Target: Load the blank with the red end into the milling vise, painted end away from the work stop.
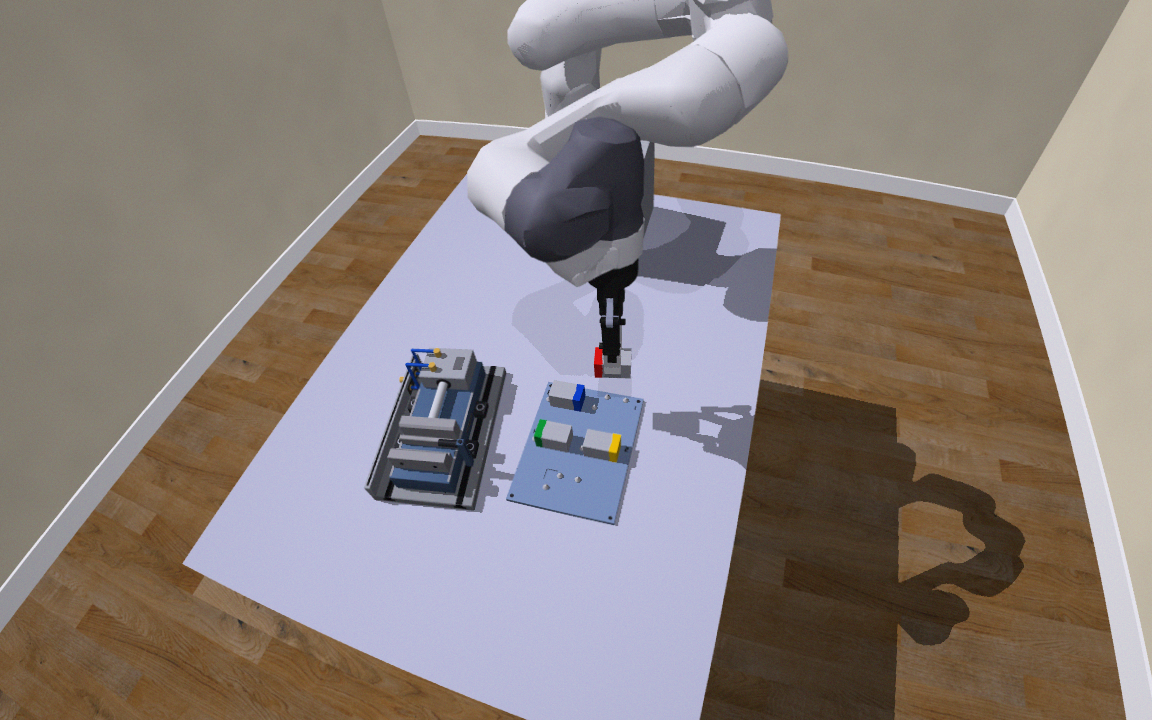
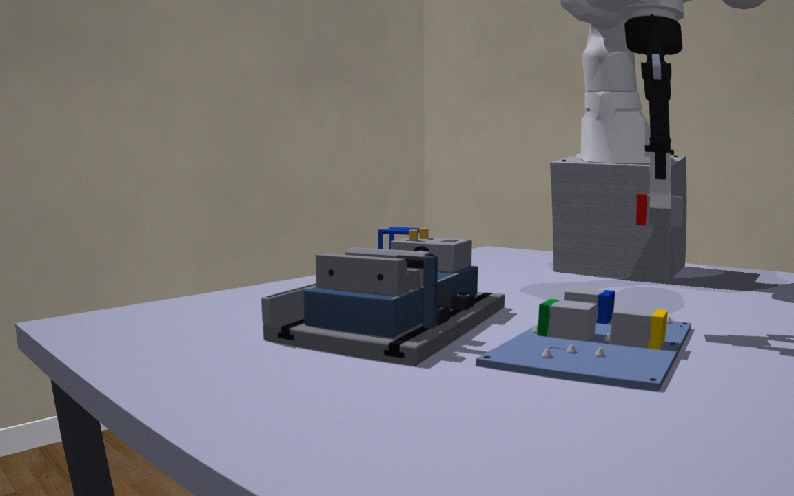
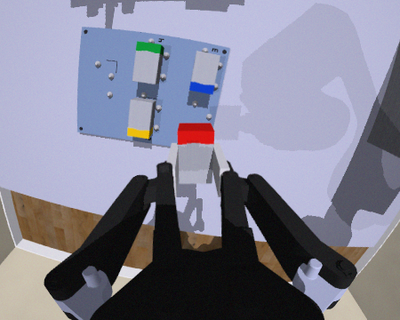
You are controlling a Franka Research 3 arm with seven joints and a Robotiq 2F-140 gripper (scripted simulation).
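My gripper is shut on the blank with the red end, high above the table, over the infeed plate's robot-side part. Its red end points toward the vise's side. The vise's fixed jaw and moving jaw stand apart, with the work stop between them. The low bars are hidden. Blanks with a blue end, green end and yellow end lie on the infeed plate.
Blue hoses rise at the vise's rear block. The vise's raised plate lies beside the infeed plate, with a gap between. Small pegs stand on the infeed plate. The robot's grey pedestal is behind.
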